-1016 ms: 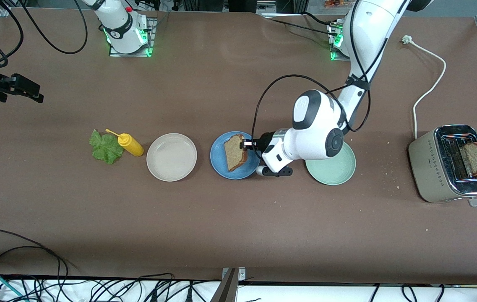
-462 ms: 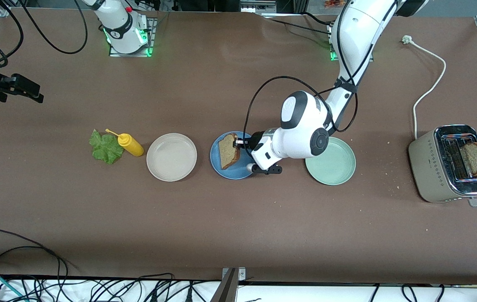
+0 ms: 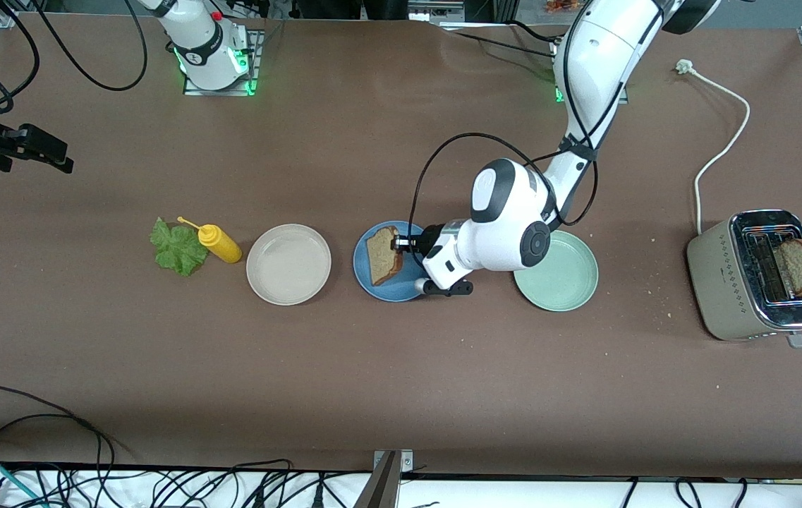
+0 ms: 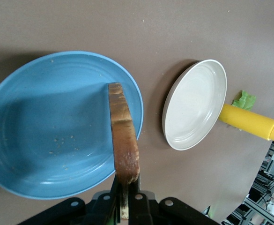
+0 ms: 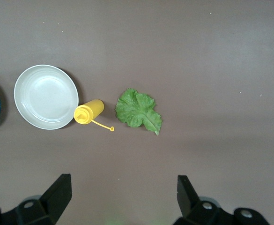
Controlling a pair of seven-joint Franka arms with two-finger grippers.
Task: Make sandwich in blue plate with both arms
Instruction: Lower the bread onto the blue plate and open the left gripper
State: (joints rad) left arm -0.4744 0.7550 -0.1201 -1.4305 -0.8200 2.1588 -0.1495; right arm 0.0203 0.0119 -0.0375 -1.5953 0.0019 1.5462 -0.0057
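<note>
My left tool (image 3: 401,245) grips a bread slice (image 3: 383,256) over the blue plate (image 3: 365,271); beige plate (image 3: 288,264) beside it. My right tool (image 5: 122,197) waits open near the table's edge.

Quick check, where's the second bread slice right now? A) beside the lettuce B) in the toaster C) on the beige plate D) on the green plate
B: the second bread slice stands in the toaster, while the left end effector holds the other bread slice over the blue plate.

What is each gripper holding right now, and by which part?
Left gripper pinches the bread slice by its crust edge over the blue plate. Right gripper holds nothing.
</note>
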